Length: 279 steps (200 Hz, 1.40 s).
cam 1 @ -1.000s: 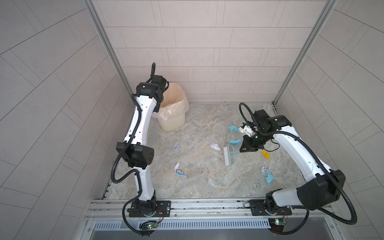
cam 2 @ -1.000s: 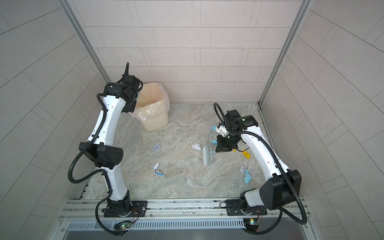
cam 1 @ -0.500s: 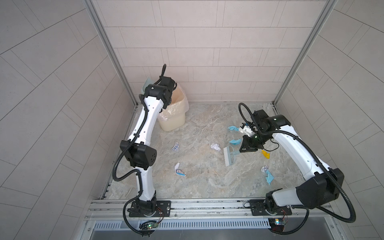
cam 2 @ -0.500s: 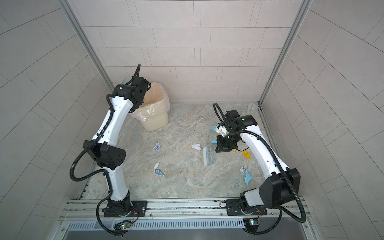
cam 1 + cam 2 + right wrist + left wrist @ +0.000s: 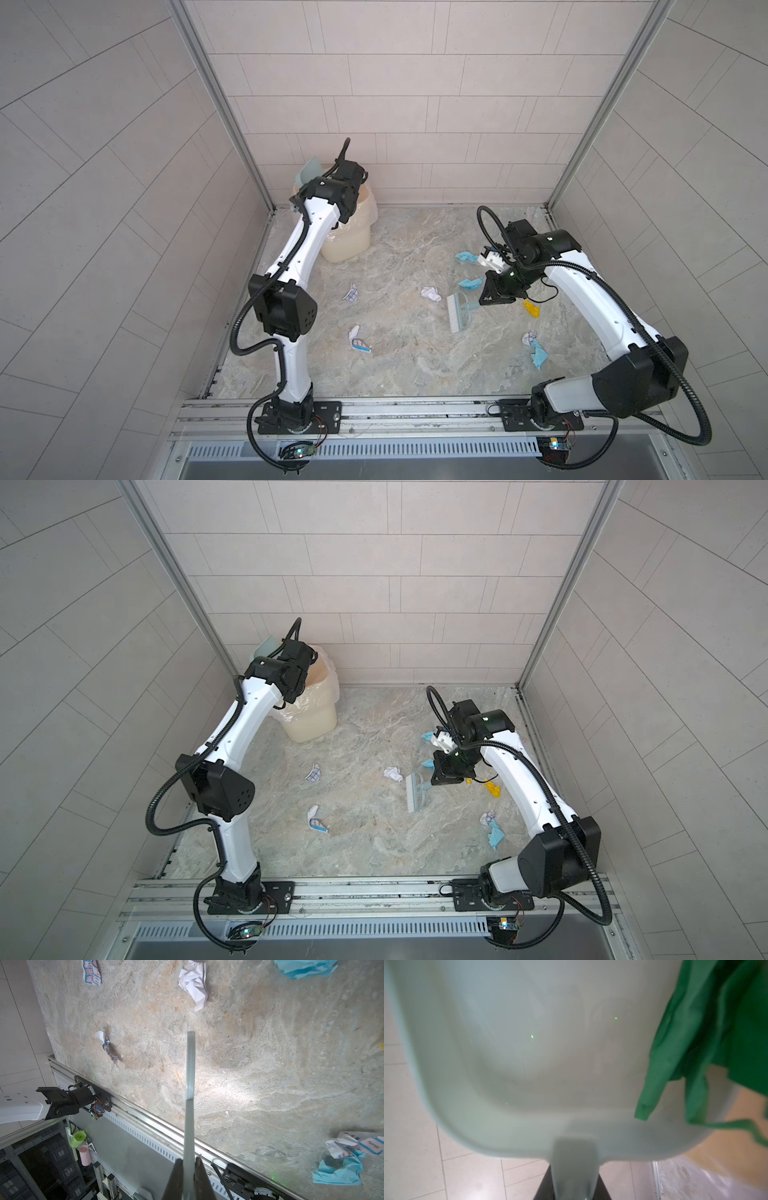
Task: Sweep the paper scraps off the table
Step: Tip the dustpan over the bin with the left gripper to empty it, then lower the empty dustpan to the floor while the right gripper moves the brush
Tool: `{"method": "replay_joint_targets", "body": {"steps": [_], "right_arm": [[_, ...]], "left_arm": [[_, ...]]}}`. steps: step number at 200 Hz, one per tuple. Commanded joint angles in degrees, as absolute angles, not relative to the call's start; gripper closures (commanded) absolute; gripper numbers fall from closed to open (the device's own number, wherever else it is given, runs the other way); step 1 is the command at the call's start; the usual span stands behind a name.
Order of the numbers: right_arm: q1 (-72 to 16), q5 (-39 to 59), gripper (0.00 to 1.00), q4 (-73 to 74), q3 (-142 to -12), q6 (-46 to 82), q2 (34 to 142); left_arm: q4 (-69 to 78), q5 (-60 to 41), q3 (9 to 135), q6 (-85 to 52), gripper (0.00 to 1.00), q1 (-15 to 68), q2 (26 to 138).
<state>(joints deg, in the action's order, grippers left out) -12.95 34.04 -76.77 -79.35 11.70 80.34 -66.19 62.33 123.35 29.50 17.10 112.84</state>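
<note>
Several paper scraps lie on the marble table (image 5: 415,374): a white one (image 5: 431,294), a grid-printed one (image 5: 351,293), light blue ones (image 5: 465,257) and a yellow one (image 5: 531,308). My left gripper (image 5: 574,1188) is shut on the handle of the pale blue dustpan (image 5: 529,1053), held high at the bin's rim (image 5: 309,170). A green scrap (image 5: 695,1043) hangs at the pan's edge over the bin. My right gripper (image 5: 484,301) is shut on the handle of the brush (image 5: 459,311), whose bristles hang above the table near the white scrap.
The beige bin (image 5: 349,237) with a plastic liner stands in the back left corner. Tiled walls close in three sides. A metal rail (image 5: 415,409) with both arm bases runs along the front edge. Another blue and white scrap (image 5: 536,351) lies under the right arm.
The left arm has swung the dustpan rightward to the bin's rim. The right arm and brush have stayed still.
</note>
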Motion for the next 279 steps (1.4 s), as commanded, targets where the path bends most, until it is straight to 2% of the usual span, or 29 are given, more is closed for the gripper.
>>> {"method": "replay_joint_targets", "body": {"steps": [1, 122, 157, 221, 254, 279], "right_arm": [[-12.67, 33.52, 1.00, -78.27, -78.77, 10.57, 79.74], [-12.66, 33.84, 1.00, -77.96, -78.09, 9.91, 79.77], [-12.72, 33.95, 1.00, -77.78, -78.22, 10.02, 79.78], [-12.66, 31.38, 1.00, -78.25, -79.03, 9.96, 79.15], [-12.66, 26.12, 1.00, -80.31, -80.93, 9.19, 78.64], [-12.43, 18.19, 1.00, -82.34, -82.08, 9.18, 77.74]], "left_arm": [[-58.17, 66.97, 121.50, 39.13, 1.00, 17.76, 110.04], [-21.19, 73.21, 105.26, 75.49, 1.00, 19.02, 105.62], [-15.30, 72.86, 102.66, 80.31, 1.00, 19.05, 104.43], [-16.44, 72.92, 103.82, 75.45, 1.00, 19.17, 103.23], [-34.88, 69.14, 112.54, 56.18, 1.00, 21.69, 103.18], [-47.51, 65.77, 117.69, 43.05, 1.00, 26.47, 103.80]]}}
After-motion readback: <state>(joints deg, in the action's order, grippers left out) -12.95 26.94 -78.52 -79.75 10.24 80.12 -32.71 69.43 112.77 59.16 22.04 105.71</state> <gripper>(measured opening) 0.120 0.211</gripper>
